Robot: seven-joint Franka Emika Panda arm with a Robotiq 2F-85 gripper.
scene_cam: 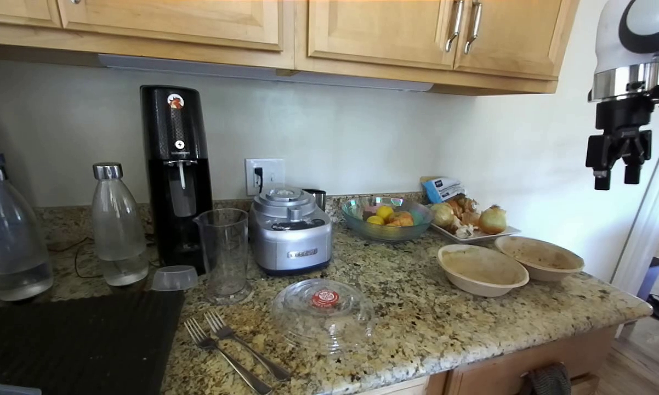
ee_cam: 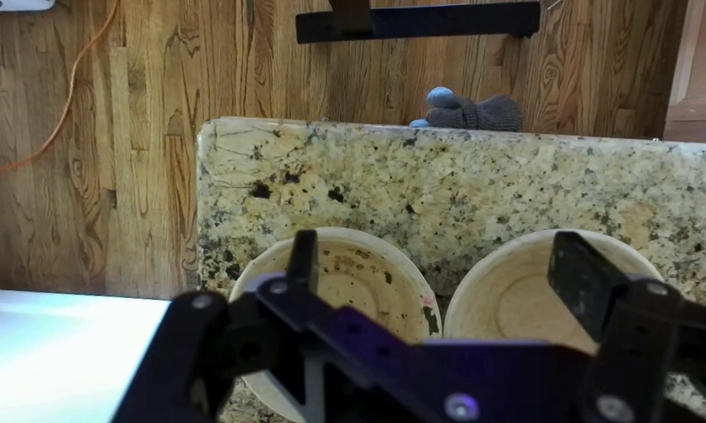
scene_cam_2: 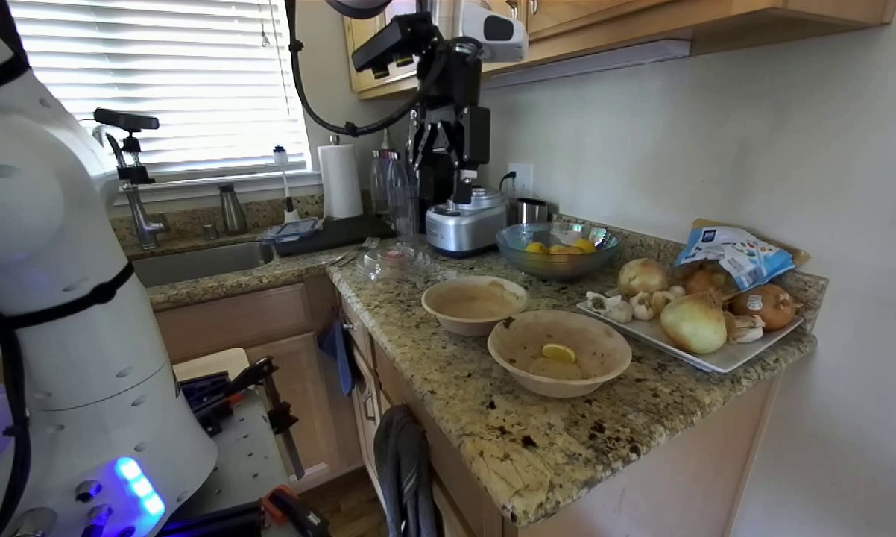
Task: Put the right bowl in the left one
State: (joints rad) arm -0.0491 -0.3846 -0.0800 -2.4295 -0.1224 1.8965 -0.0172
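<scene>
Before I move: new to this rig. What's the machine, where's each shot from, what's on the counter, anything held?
It's a white Franka Panda arm; its Robotiq gripper is open, holding nothing. Two pictures come from cameras outside the robot; the third, from a wrist camera, looks down past the fingers. On the granite countertop, in both exterior views, the left tan bowl sits beside the right tan bowl, which holds a lemon slice. Nearby are a plate of onions and garlic, a glass fruit bowl and a food processor.

Daylight glows through white window blinds [scene_cam_2: 172, 86]
Glare whitens the wrist view's lower-left corner; the dark end effector [ee_cam: 438, 267] looks soft, purple-tinted in places.
</scene>
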